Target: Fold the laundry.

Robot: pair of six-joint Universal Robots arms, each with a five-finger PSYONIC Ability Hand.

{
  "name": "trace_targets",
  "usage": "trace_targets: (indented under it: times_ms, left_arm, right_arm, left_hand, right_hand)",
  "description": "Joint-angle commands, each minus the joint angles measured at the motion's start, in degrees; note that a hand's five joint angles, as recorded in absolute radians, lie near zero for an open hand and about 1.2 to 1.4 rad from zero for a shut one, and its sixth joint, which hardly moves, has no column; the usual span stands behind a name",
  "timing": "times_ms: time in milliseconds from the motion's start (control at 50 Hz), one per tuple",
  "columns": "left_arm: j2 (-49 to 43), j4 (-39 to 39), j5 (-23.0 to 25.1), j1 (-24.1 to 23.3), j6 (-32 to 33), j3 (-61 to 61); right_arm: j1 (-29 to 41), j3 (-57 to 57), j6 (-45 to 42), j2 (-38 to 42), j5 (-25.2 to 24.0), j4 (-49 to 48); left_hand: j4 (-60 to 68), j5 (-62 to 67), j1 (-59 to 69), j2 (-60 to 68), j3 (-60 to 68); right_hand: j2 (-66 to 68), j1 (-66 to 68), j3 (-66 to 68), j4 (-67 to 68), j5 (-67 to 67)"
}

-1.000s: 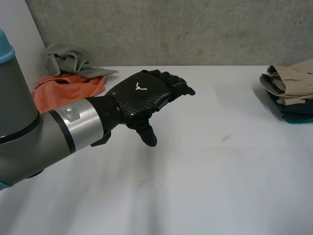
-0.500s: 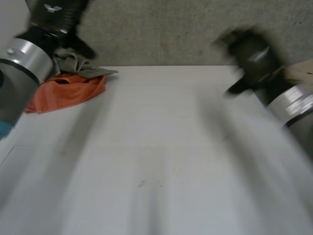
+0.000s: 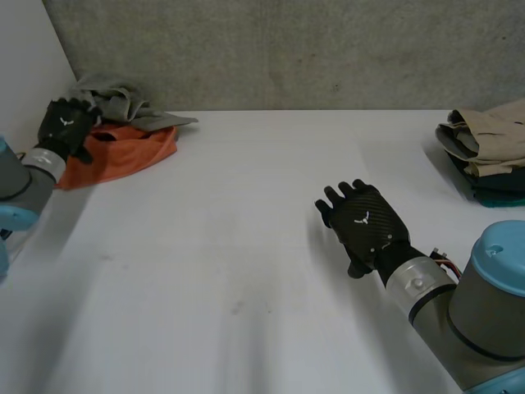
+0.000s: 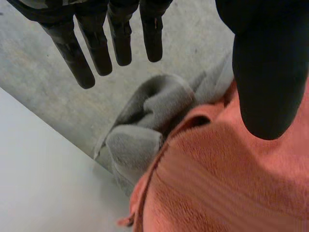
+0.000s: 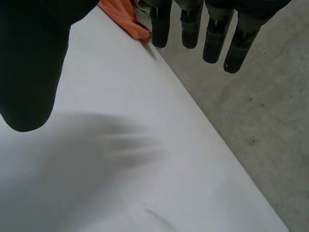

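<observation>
two heaps of laundry sit at the far corners of the white table (image 3: 246, 271). left hand (image 3: 66, 125) hovers over the left end of the orange towel (image 3: 131, 152), fingers (image 4: 99, 48) straight and spread away from the thumb, gripping nothing. towel lies under the palm; crumpled grey cloth (image 3: 119, 97) just past the fingertips, touching the towel. right hand (image 3: 362, 227) is over bare table, fingers straight, thumb apart, nothing held, well apart from both heaps. folded stack (image 3: 484, 139) at far right: beige garment on top, dark teal beneath.
</observation>
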Motion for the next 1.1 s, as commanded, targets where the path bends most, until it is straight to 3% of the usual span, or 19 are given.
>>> trace_targets:
  times_ms: [20,180,400,600,840,880,980,1100]
  left_arm:
    - [-5.9,1.5,-0.3,0.9,4.8,4.0]
    - [-7.9,3.4,1.6,1.1,6.1,3.7]
    - [-2.9,3.2,5.4,2.8,6.0,-4.7]
    - [-5.7,3.4,5.4,4.1,10.4,-0.6]
    - [-9.9,3.4,6.0,4.6,14.1,3.0]
    - [-10.1,3.5,6.2,4.8,14.1,3.1]
    - [-10.8,4.4,6.4,4.8,14.1,4.1]
    - [-8.9,9.1,5.4,4.0,14.3,0.3]
  right_arm:
    - [-0.9,0.9,0.0,0.1,-0.1,-0.1]
    - [-1.0,0.9,-0.1,0.2,0.0,-0.1]
    - [-1.1,1.1,-0.1,0.2,-0.1,0.0]
    - [-1.1,1.2,-0.6,0.2,-0.1,0.0]
    - [-1.3,1.4,-0.8,0.2,-0.2,0.0]
    - [-1.4,1.4,-0.8,0.2,-0.2,0.0]
    - [-1.7,1.3,-0.9,0.2,-0.3,-0.1]
    - [-1.8,1.3,-0.9,0.2,-0.3,-0.1]
  left_hand:
    - [6.9,6.8,6.8,7.1,7.1]
    - [12.5,12.3,12.4,12.7,12.7]
    - [13.5,13.3,13.4,13.7,13.7]
    - [21.4,21.2,21.3,21.6,21.6]
    - [22.2,22.1,22.1,22.4,22.4]
    - [26.4,26.3,26.3,26.6,26.6]
    - [61.5,61.3,61.4,61.7,61.7]
    - [61.6,61.4,61.5,61.8,61.8]
  right_hand:
    - [-2.7,-1.5,-2.2,-3.6,-3.3]
    - [-2.7,-1.5,-2.2,-3.6,-3.3]
    - [-2.7,-1.5,-2.2,-3.6,-3.3]
    - [-2.7,-1.5,-2.2,-3.6,-3.3]
    - [-2.7,-1.5,-2.2,-3.6,-3.3]
    - [-2.7,-1.5,-2.2,-3.6,-3.3]
    - [-2.7,-1.5,-2.2,-3.6,-3.3]
    - [-2.7,-1.5,-2.2,-3.6,-3.3]
